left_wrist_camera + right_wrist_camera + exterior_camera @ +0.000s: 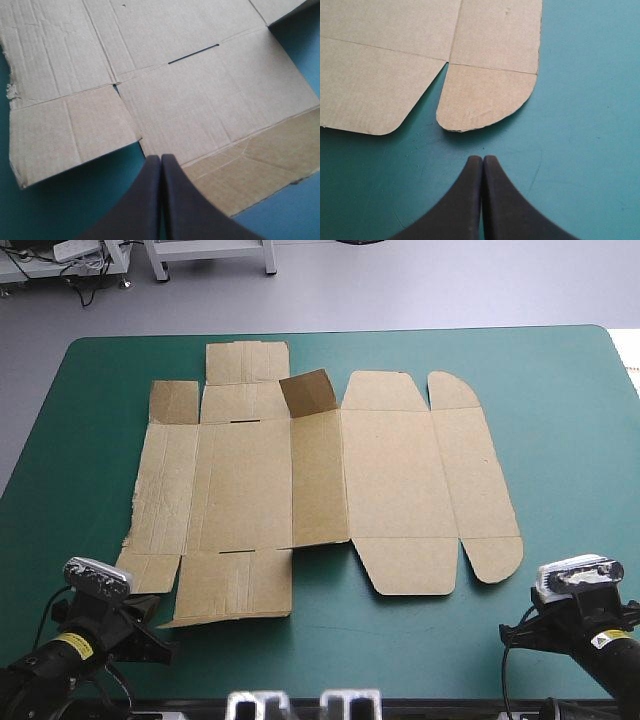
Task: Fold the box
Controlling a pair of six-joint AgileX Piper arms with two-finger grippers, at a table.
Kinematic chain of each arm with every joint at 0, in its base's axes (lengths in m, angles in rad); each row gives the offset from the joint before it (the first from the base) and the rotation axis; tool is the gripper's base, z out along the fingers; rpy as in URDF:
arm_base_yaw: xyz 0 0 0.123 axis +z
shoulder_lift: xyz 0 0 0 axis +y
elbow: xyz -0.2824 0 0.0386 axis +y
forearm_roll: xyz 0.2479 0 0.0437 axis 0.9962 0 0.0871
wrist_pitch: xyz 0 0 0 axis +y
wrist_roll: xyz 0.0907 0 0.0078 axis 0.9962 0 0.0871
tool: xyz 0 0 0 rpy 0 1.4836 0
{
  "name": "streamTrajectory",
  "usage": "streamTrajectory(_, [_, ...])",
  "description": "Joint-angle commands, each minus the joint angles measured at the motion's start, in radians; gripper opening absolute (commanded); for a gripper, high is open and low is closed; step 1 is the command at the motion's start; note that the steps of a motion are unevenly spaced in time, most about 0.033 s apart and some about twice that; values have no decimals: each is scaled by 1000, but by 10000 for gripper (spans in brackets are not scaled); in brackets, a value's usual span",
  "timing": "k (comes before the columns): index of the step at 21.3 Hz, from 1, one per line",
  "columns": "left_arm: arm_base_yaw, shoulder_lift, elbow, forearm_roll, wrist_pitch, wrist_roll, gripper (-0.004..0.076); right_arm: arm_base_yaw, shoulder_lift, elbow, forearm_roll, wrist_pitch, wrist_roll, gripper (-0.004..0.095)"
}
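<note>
Two closed grippers, we see: the left gripper (161,158) is pressed together, pointing at the near edge of the box (175,75). The right gripper (483,158) is likewise pinched tight over bare teal-green cover (590,125), just short of a rounded tab (485,97). The box lies flat in the middle of the bench (560,370), one small flap (308,392) tilted up at its far side. Wide bare cover lies right of it.

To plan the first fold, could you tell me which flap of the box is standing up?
The small flap at the far edge of the box, mid-width; the others lie roughly flat.
</note>
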State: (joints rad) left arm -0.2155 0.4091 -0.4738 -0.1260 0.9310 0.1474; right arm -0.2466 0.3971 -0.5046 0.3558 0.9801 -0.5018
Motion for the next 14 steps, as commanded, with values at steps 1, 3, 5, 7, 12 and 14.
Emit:
streamTrajectory(1, [-3, 10, -26, -5, -59, -9, -10, 2, 6, -22, 25, -51, 0, -24])
streamTrajectory(3, [-3, 10, -26, -5, -59, -9, -10, 2, 6, -22, 25, -51, 0, -24])
streamTrajectory(5, [-3, 10, -26, -5, -59, -9, -10, 2, 6, -22, 25, -51, 0, -25])
streamTrajectory(7, [-3, 10, -26, -5, -59, -9, -10, 2, 6, -22, 25, -51, 0, -24])
streamTrajectory(12, [-3, 10, -37, -5, -49, 21, -10, 2, 6, -22, 25, -51, 0, -24])
streamTrajectory(14, [-3, 15, -73, -9, -31, 21, -10, 2, 6, -22, 25, -51, 0, -24])
